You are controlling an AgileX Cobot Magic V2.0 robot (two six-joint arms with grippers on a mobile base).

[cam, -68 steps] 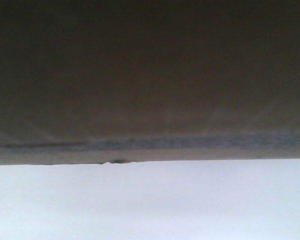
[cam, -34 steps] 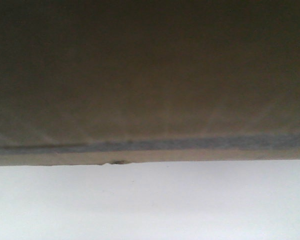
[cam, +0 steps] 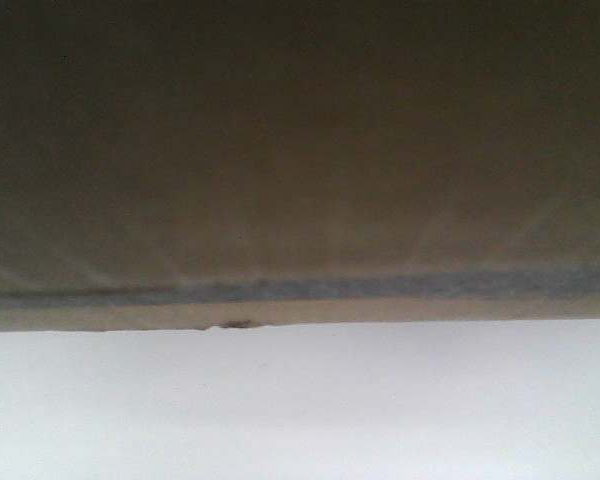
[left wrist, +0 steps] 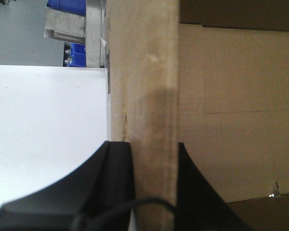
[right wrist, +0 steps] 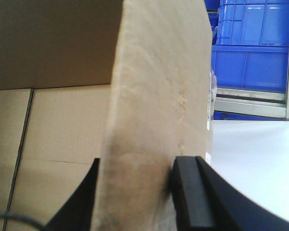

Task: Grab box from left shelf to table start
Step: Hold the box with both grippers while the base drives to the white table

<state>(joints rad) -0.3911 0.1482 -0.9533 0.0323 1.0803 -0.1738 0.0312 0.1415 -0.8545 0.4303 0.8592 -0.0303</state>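
Two pairs of black fingers are clamped on the box, one pair on each of two upright cardboard walls. In the left wrist view the left fingers are pressed against both faces of a wall, one outside the box and one inside it. In the right wrist view the right fingers are closed on another wall in the same way.

From the front, the brown box is seen to fill the upper part of the view, and its lower edge is set against the white counter. Whether the two touch cannot be told. The box is over the counter and apart from the shelf, whose steel rail is seen beyond the counter's far edge, below blue bins.
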